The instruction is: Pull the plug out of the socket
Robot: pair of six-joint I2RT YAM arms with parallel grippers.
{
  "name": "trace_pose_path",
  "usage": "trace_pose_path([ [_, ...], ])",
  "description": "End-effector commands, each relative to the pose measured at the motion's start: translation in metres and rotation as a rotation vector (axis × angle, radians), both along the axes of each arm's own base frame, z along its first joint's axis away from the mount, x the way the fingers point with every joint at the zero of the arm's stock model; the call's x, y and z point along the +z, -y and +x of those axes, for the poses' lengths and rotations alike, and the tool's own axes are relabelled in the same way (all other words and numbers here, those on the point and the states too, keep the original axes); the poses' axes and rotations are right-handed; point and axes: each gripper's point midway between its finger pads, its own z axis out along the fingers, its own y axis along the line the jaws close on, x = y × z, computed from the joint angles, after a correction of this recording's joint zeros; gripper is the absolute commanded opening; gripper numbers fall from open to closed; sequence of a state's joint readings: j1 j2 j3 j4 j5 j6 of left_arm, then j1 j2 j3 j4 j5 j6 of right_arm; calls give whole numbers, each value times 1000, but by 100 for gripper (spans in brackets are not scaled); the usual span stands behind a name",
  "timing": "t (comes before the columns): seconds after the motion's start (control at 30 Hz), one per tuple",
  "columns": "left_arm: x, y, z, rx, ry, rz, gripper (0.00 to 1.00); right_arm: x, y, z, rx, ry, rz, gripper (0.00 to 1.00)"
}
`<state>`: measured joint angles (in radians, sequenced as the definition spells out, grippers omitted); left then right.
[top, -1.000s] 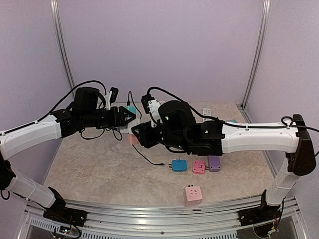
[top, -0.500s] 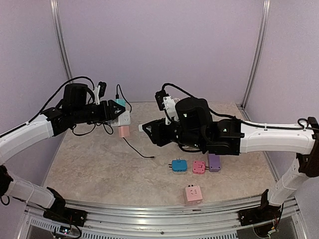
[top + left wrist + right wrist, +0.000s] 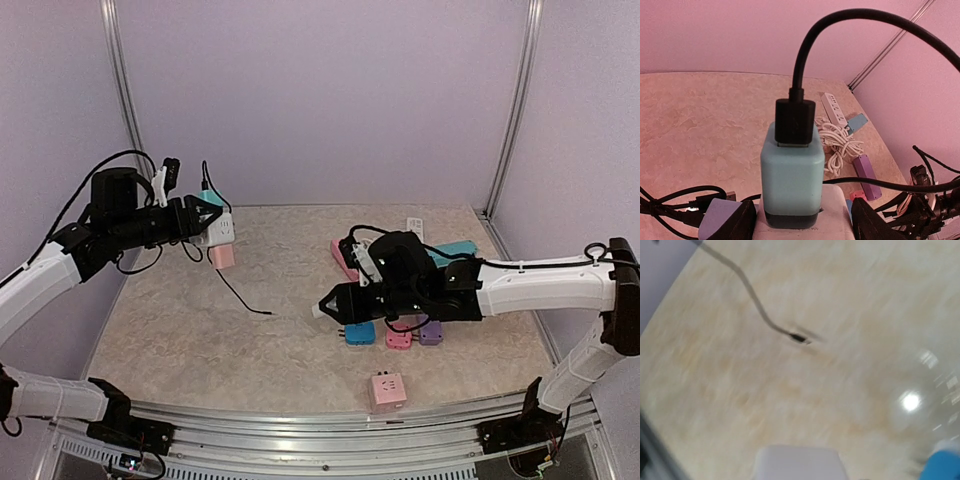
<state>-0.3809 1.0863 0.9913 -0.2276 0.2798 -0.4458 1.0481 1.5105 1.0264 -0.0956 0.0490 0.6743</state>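
White plug (image 3: 320, 312): off the socket, at the tip of the right gripper (image 3: 332, 306), low over the middle of the table (image 3: 170, 335); in the blurred right wrist view it shows as a pale block (image 3: 799, 463) at 6 o'clock.
Socket block (image 3: 224, 231): white, held up in the air at about 10 o'clock of the table, well apart from the white plug, which lies at 4 o'clock from it.
Left gripper (image 3: 207, 221): clenched on the socket block (image 3: 802, 227), one dark finger on each side of it in the left wrist view.
Right gripper: grasping the white plug, which juts out towards 9 o'clock; its fingers are not visible in its own wrist view.
Teal charger (image 3: 791, 175): seated upright in the socket block, on its 12 o'clock side (image 3: 210, 199).
Pink plug (image 3: 222, 257): on the block's 6 o'clock side, touching it.
Black cord (image 3: 807, 47): its connector is pushed into the top of the teal charger.
Loose cord end (image 3: 268, 313): lying on the table at 9 o'clock of the right gripper, seen also in the right wrist view (image 3: 799, 338).
Blue adapter (image 3: 359, 333), pink adapter (image 3: 399, 338), purple adapter (image 3: 431, 332): in a row just at 6 o'clock of the right wrist.
Pink cube (image 3: 387, 390): alone near the table's 6 o'clock edge.
Power strip (image 3: 835, 107): white, at the 12 o'clock edge, beside a coil of white cord (image 3: 839, 145).
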Motion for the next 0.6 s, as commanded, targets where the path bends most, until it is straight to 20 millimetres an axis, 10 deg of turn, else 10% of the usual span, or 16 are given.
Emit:
trace_pose_path([
  [0.0,21,-6,0,-1,79,-9,25,-33,-7,-30,88,-181,21,0],
  [0.57,21,-12,1,15,78,-5,25,-100,-7,-47,67,-344,-81,9],
])
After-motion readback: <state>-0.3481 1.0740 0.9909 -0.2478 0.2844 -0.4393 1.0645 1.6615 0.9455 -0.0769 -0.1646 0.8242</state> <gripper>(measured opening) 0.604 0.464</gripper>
